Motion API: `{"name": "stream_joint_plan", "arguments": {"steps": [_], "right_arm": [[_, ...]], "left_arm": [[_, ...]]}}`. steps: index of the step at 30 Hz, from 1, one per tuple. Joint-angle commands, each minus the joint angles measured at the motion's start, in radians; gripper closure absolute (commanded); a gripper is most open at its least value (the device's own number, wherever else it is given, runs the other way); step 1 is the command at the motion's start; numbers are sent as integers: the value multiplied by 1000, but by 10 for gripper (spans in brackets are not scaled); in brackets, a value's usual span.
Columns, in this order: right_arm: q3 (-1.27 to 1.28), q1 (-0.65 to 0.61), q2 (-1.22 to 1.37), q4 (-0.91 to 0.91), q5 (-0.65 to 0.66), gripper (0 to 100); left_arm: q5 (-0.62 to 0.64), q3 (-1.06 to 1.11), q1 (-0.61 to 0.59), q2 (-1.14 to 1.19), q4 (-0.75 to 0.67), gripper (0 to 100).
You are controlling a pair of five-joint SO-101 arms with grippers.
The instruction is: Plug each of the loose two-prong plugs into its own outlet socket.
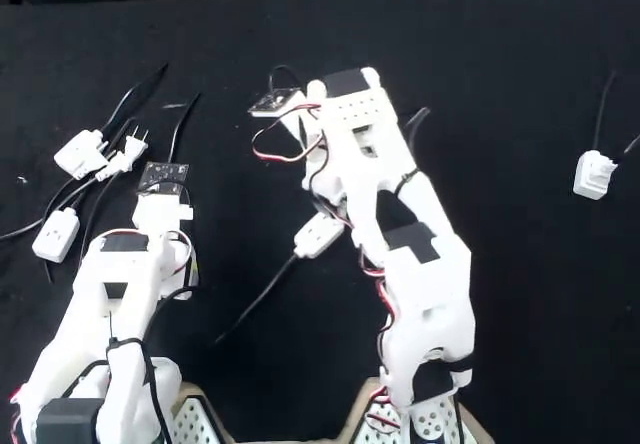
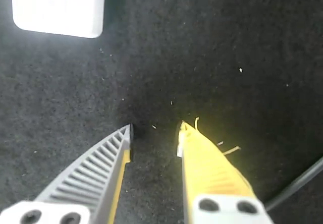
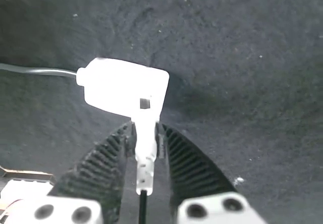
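Right hand is clenched on a white plug, whose long axis runs straight ahead into the outlet socket touching its front end (seating depth unclear). Left hand, released, rests on the counter well to the left.

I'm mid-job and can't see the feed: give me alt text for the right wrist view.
The right gripper is shut on a white plug, whose front end meets a white outlet socket lying on black cloth. A grey cable leaves the socket's side; the prongs are hidden.
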Motion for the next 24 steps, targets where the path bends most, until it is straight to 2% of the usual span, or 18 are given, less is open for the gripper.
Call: {"name": "stream_joint_plan", "arguments": {"steps": [1,24], "right_arm": [[-12,-35,2,28,-29,988],[-18,-48,-76,34,-31,988]], "left_arm": [[9,13,39,-3,5,833],[9,13,39,-6,2,833]]}}
